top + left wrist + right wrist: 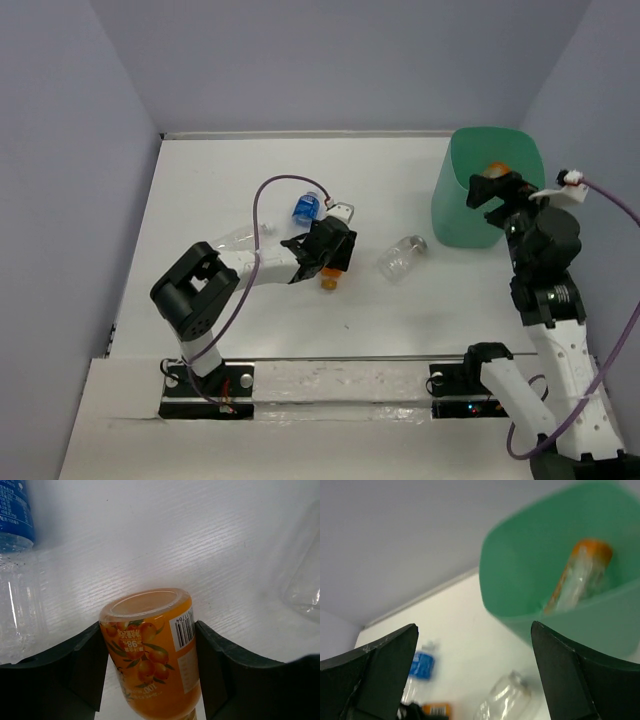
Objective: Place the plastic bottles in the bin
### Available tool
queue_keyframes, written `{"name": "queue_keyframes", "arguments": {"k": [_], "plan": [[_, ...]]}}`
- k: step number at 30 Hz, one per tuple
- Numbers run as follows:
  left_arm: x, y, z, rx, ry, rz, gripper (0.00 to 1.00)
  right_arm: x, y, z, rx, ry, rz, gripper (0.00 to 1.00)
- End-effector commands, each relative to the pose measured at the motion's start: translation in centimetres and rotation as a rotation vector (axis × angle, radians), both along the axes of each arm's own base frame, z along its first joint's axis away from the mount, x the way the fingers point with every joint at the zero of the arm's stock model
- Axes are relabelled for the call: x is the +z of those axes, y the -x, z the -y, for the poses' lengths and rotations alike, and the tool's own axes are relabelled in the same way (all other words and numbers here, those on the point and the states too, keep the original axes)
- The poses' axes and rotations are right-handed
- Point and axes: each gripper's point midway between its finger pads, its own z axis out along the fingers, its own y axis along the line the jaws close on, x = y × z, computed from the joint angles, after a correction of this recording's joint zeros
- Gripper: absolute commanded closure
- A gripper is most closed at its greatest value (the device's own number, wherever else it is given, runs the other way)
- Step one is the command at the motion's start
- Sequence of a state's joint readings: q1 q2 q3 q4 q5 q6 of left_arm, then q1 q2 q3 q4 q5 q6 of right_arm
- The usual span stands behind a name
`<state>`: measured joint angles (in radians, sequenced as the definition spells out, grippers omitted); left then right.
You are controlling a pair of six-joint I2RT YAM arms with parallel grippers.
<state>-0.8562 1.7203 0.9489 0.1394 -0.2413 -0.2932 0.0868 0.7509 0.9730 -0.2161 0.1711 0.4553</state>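
Observation:
An orange bottle (150, 655) with a fruit label lies on the white table, and my left gripper (149, 630) is shut on it, both dark pads pressed to its sides. From above, only its end (328, 282) shows under that gripper (326, 266). A clear bottle with a blue label (305, 209) lies just beyond, touching nothing. Another clear bottle (402, 257) lies between the arms. The mint-green bin (450, 205) stands at the right with a second orange bottle (580, 575) inside. My right gripper (474, 627) hangs open and empty over the bin's near rim (490, 190).
Grey walls close in the table on the left, back and right. The blue-label bottle (15, 515) sits close to my left finger, and the other clear bottle (305, 580) lies off to its right. A purple cable (258, 215) loops over the left arm.

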Motion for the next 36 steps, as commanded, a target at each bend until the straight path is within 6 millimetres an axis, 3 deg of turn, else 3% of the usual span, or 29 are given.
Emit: {"name": "queue_keyframes", "arguments": {"k": [1,2,4,5,10,14,23,32,36], "plan": [[2.0,-0.4,0.9,-0.002,0.084,0.047,0.39,-9.1,2.1,-3.8,0.122,-0.352,-0.145,0.01],[2.2,-0.2,0.8,0.001,0.095,0.046,0.42,-12.3,3.3,-4.0,0.121,-0.389,-0.190,0.01],[3.0,0.0,1.1,-0.011,0.130,0.053,0.44,-14.9,4.2,-4.2,0.103,-0.483,-0.225,0.01],[3.2,0.2,1.2,-0.017,0.143,0.055,0.48,-17.3,4.9,-4.3,0.100,-0.509,-0.254,0.01],[5.3,1.1,2.1,-0.057,0.248,0.065,0.50,-22.3,4.7,-6.0,0.143,-0.590,-0.375,0.00],[6.8,1.6,2.3,-0.074,0.297,0.077,0.51,-23.6,3.2,-7.8,0.197,-0.592,-0.416,0.00],[7.7,2.3,2.4,-0.095,0.336,0.073,0.51,-27.4,1.0,-11.9,0.240,-0.606,-0.490,0.00],[12.0,2.9,2.0,-0.088,0.414,0.109,0.55,-29.2,-2.4,-10.8,0.120,-0.570,-0.476,0.00],[14.0,3.2,1.9,-0.095,0.450,0.131,0.55,-30.6,-3.7,-11.6,0.132,-0.566,-0.507,0.00]]}}
